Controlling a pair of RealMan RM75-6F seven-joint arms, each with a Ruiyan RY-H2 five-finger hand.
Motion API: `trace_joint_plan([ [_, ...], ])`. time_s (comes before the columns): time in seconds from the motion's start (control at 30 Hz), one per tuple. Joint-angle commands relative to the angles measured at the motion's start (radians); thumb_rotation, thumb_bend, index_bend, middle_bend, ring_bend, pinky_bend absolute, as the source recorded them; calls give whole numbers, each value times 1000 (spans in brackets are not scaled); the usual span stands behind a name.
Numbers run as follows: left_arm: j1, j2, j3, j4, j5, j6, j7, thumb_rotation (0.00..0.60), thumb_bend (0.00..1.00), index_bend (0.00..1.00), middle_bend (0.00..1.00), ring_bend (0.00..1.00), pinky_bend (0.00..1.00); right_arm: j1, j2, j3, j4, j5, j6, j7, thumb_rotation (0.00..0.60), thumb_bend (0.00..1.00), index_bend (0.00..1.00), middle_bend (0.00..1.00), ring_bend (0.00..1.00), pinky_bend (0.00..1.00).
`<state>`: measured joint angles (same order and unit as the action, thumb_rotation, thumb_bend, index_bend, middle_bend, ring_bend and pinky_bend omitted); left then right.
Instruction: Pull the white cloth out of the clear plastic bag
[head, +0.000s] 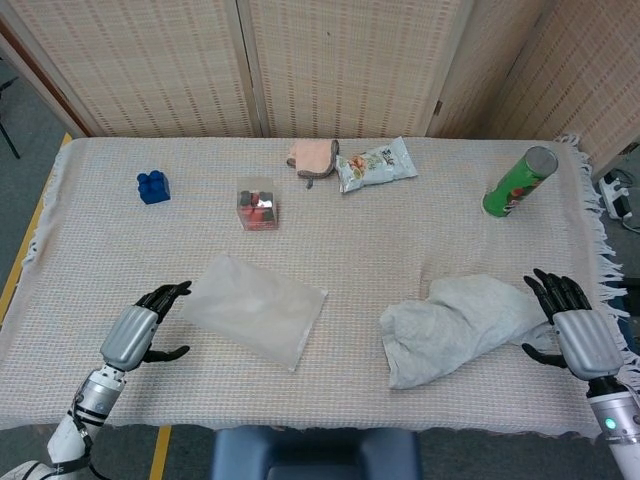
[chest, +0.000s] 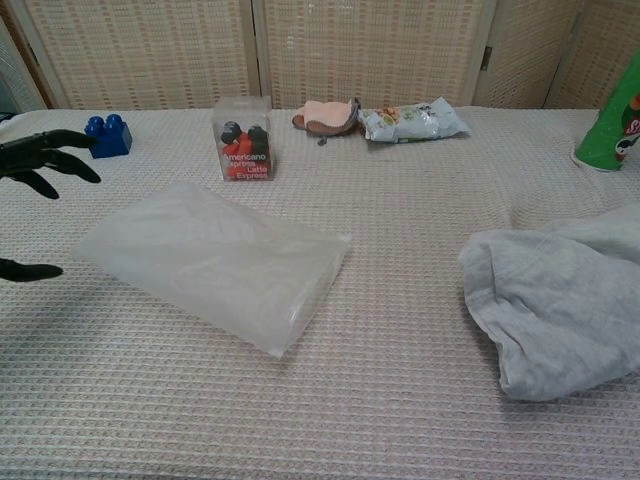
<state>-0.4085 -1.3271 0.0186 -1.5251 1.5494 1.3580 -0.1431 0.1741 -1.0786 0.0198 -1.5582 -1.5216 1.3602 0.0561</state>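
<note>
The clear plastic bag (head: 254, 309) (chest: 215, 263) lies flat and empty on the table, left of centre. The white cloth (head: 458, 325) (chest: 555, 300) lies crumpled on the table at the right, fully outside the bag. My left hand (head: 140, 329) (chest: 38, 165) hovers just left of the bag with fingers spread, holding nothing. My right hand (head: 572, 332) is at the cloth's right end, fingers spread apart, with nothing in it; the chest view does not show it.
At the back stand a blue block (head: 153, 186), a clear box of red and black pieces (head: 258, 205), a pink pouch (head: 314, 156), a snack packet (head: 376, 164) and a green can (head: 519, 182). A woven cover (head: 330, 250) drapes the table.
</note>
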Motion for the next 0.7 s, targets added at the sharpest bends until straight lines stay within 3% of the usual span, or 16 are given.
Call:
trace_joint_plan([
  [0.03,63,117,5,-109,-21,63,41,600,196,103,248,164,287,-37,6,-8,-105,-26,78,-174,600,111,0,0,0,0],
  [0.1,120,116,15,-74,-15,138,28,600,202,105,242,148,261,-52,-22,-11,-117,-40,108,-209,600,109,0,0,0,0],
  [0.27,217,94,44,12,-27,216,-5,600,202,126,222,113,228,-68,-66,-23,-89,-53,120,-227,600,108,0,0,0,0],
  [0.7,227,118,33,8,-9,167,63,600,201,149,224,112,216,-73,-23,1,-100,6,97,-162,600,109,0,0,0,0],
])
